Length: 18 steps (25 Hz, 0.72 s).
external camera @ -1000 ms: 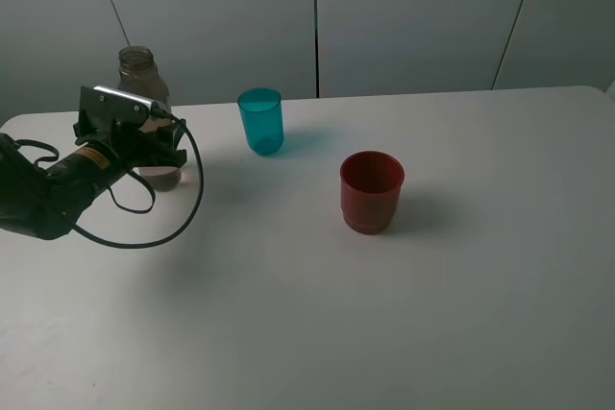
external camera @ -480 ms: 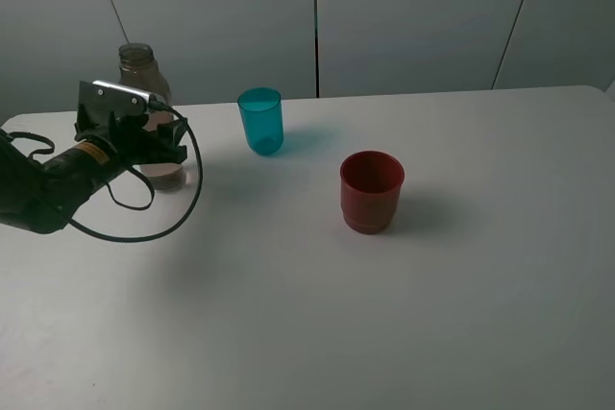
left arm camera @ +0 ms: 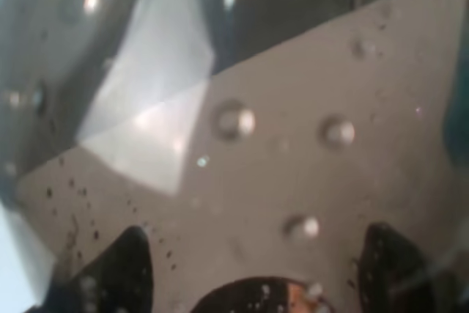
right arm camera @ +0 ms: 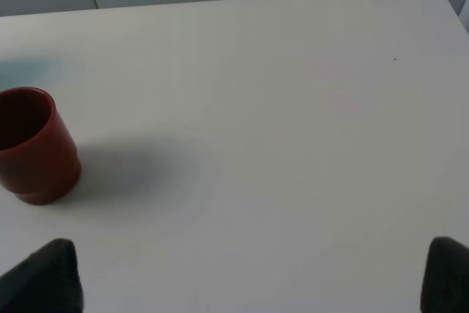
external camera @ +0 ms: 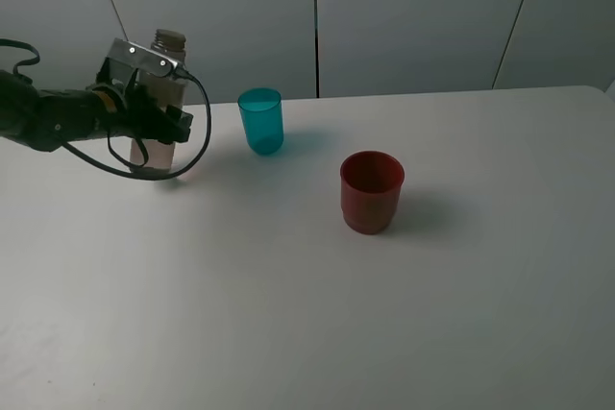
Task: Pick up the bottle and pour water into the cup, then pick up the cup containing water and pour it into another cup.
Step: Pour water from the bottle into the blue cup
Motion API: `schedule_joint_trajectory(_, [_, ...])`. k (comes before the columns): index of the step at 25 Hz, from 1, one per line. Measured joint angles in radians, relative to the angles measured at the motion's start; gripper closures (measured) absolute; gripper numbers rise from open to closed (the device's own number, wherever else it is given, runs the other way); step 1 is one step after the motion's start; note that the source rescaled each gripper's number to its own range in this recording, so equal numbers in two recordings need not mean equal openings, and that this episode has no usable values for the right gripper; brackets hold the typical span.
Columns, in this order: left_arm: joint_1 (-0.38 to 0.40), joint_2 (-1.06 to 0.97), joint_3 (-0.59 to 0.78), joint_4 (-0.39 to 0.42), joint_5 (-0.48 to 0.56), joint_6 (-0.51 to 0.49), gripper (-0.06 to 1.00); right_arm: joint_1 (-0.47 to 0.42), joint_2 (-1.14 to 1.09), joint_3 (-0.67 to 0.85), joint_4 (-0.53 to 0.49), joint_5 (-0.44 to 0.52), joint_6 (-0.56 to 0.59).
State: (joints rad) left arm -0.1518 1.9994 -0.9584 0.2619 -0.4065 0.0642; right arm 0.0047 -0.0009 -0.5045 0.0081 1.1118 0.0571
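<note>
The left gripper is pinching the bottle across its upper body, jaws pressed in against the clear plastic. The bottle is leaning slightly, its short threaded neck tipping toward the side where the cups are standing. Its base is sitting low below the fingers, and whether it is touching the table I cannot tell. The lower part is showing a brownish-pink tint, but the fill level is not readable. In the left wrist view the bottle is filling almost everything between the two dark fingertips, and round droplets are clinging to the smooth, glossy surface.

To the right of that gripper, near but apart from it, the cup is standing upright, a slim, slightly tapered tumbler of translucent teal plastic. What is inside it cannot be made out. Farther right of the gripper and closer to the camera, another cup is standing upright too: squat, opaque, dark red, with a stepped base, wider than the teal one. Its inside is reading as plain dark red.

The right gripper is holding its fingers spread wide over the matte, pale table, with nothing between them. The red cup is sitting ahead of it, well apart from either fingertip.
</note>
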Motion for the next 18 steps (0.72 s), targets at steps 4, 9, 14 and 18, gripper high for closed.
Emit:
schedule_joint_trajectory(4, [-0.008,0.0,-0.068,0.061,0.151,0.021,0.94,0.0,0.0,0.0,0.0,0.0,0.0])
schedule_joint_trajectory(9, [-0.008,0.0,-0.149,0.176,0.344,0.043,0.94,0.0,0.0,0.0,0.0,0.0,0.0])
schedule_joint_trajectory(14, [-0.017,0.0,-0.174,0.274,0.364,0.043,0.94,0.0,0.0,0.0,0.0,0.0,0.0])
schedule_joint_trajectory(18, [-0.028,0.0,-0.179,0.361,0.32,0.043,0.94,0.0,0.0,0.0,0.0,0.0,0.0])
